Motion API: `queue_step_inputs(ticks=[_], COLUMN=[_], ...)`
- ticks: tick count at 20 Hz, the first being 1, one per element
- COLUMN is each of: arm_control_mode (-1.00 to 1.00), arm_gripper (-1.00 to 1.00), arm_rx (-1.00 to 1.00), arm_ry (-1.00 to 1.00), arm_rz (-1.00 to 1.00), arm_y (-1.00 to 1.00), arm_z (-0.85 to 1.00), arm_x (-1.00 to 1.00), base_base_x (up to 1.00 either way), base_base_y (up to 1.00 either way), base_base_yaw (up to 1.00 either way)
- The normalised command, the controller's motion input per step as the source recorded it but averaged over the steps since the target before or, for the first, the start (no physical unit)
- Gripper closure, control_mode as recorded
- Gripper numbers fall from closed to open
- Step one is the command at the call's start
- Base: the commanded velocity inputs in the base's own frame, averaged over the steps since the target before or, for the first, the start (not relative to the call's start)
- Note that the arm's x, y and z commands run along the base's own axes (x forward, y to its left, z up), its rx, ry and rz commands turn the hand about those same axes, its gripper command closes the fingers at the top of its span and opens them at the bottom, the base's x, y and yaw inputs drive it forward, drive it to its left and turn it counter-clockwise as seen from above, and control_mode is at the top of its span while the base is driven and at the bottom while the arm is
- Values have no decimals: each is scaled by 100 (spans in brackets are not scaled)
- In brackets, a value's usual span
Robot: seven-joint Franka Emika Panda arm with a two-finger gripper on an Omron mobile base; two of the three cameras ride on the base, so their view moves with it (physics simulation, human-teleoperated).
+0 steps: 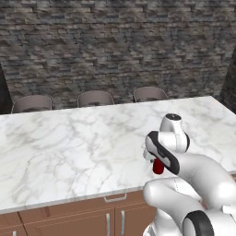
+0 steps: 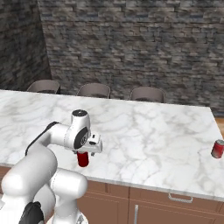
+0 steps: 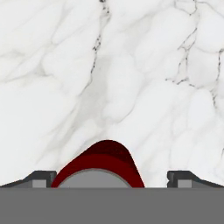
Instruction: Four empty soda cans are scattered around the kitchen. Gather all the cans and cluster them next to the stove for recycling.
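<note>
The gripper [image 3: 112,177] stands wide open above a red soda can [image 2: 82,159] with a silver top, its fingertips [image 3: 43,178] clear of the cylinder's sides. The can stands upright near the veined marble counter's [image 1: 69,152] front edge. A second red can [image 2: 217,148] stands far right.
</note>
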Motion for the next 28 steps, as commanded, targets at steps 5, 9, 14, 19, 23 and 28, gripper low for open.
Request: queue_step_inputs(ticks=[5, 9, 14, 19, 23, 28], arm_control_mode=[-100, -100, -100, -100, -100, -100], arm_gripper=[100, 100, 100, 100, 100, 100], arm_rx=[0, 0, 0, 0, 0, 0], arm_ry=[6, 4, 0, -1, -3, -2], arm_rz=[0, 0, 0, 0, 0, 0], arm_y=[2, 0, 0, 0, 0, 0], arm_z=[-16, -2, 0, 10, 51, 66], arm_x=[0, 0, 0, 0, 0, -17], base_base_x=[0, 0, 0, 0, 0, 0], base_base_y=[0, 0, 0, 0, 0, 0], base_base_yaw=[0, 0, 0, 0, 0, 0])
